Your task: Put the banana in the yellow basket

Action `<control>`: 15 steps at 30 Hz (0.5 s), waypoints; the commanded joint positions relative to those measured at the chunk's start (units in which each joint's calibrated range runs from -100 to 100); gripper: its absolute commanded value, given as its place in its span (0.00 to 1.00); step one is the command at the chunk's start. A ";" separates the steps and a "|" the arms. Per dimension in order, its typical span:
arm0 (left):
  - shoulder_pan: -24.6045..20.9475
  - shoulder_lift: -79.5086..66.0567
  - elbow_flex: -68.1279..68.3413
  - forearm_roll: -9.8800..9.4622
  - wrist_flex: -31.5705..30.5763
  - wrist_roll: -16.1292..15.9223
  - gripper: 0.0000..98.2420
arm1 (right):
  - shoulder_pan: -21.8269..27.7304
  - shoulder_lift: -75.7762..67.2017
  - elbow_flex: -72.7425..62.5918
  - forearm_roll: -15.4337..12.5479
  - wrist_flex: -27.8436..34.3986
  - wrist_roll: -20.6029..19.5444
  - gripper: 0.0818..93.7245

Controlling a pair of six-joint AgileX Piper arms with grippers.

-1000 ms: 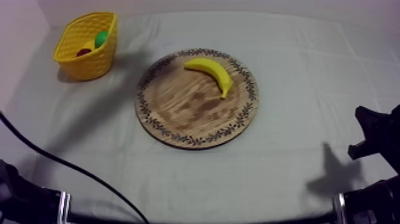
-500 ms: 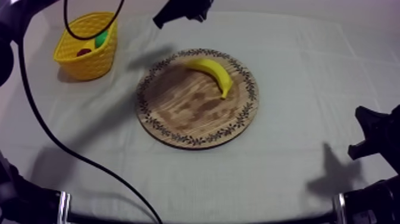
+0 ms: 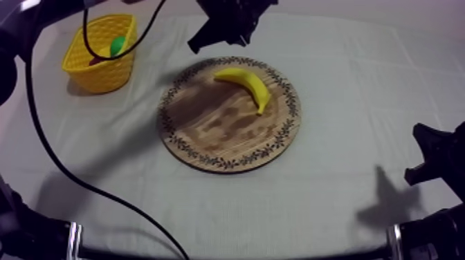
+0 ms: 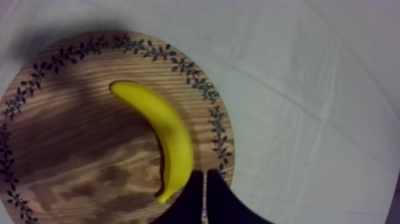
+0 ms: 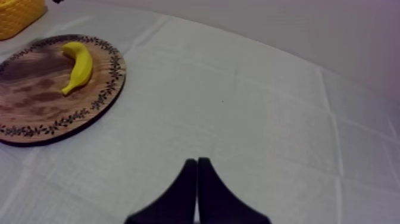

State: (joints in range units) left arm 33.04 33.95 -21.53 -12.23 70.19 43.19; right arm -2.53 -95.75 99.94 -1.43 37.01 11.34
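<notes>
The banana lies on the round wooden board, in the half farther from the top camera, with one end near the patterned rim. It is touched by neither pincer. The left pincer is held narrow, its two black fingers pressed together into a wedge with nothing between them. In the left wrist view it is seen above the board near its rim, just beside the banana's thin end. In the top view the left arm is seen reaching in from the upper left, at the board's far edge. The right pincer is likewise closed to a narrow wedge and nothing is held in it. It is placed low at the right side of the tabletop, above the cloth and well apart from the board. The yellow basket is set at the far left of the tabletop, apart from the board. A green fruit and a small red fruit are seen inside it.
</notes>
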 commanded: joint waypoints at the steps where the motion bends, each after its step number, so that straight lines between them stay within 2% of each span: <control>1: 0.06 0.09 0.23 -0.03 -0.57 0.04 0.00 | 0.00 0.00 -0.05 -0.01 0.00 0.02 0.00; 5: 0.18 0.19 0.07 -0.05 -1.52 -0.70 0.04 | 0.00 0.00 -0.05 -0.01 0.00 0.02 0.00; 13: -0.53 0.19 -1.27 0.82 -1.78 -1.44 0.30 | 0.00 0.00 -0.05 -0.01 0.00 0.02 0.00; 15: -0.70 0.03 -1.54 1.18 -1.46 -1.58 0.40 | 0.00 0.00 -0.05 -0.01 0.00 0.02 0.00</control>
State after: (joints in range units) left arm 32.36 34.02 -23.04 -11.20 68.48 41.64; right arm -2.53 -95.75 99.94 -1.43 37.01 11.34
